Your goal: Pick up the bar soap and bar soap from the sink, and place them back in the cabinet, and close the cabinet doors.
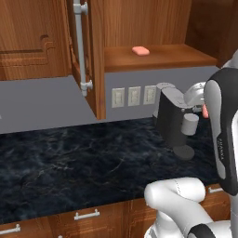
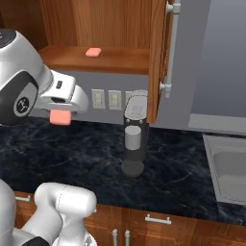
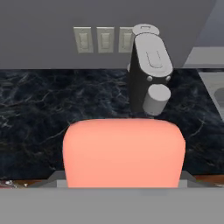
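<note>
One salmon-pink bar soap [image 1: 140, 50] [image 2: 93, 52] lies on the wood shelf of the open cabinet [image 1: 158, 58] [image 2: 105, 60]. A second bar soap [image 2: 61, 116] [image 3: 123, 153] [image 1: 204, 110] is held in my gripper [image 2: 61, 116], which is shut on it above the dark counter, below shelf height and left of the coffee machine. The bar covers the fingertips in the hand view. The cabinet doors [image 1: 90, 56] [image 2: 161, 53] stand open, each with a long silver handle. A corner of the sink [image 2: 230, 170] [image 3: 214, 94] shows at the right.
A dark grey coffee machine [image 1: 175, 122] [image 2: 134, 132] [image 3: 148, 74] stands on the black marble counter [image 1: 83, 158] [image 2: 182, 168] under the cabinet, close to my hand. Light switches [image 1: 134, 95] [image 2: 106, 99] [image 3: 100, 39] sit behind it. Low cabinets with short handles [image 2: 157, 220] run beneath.
</note>
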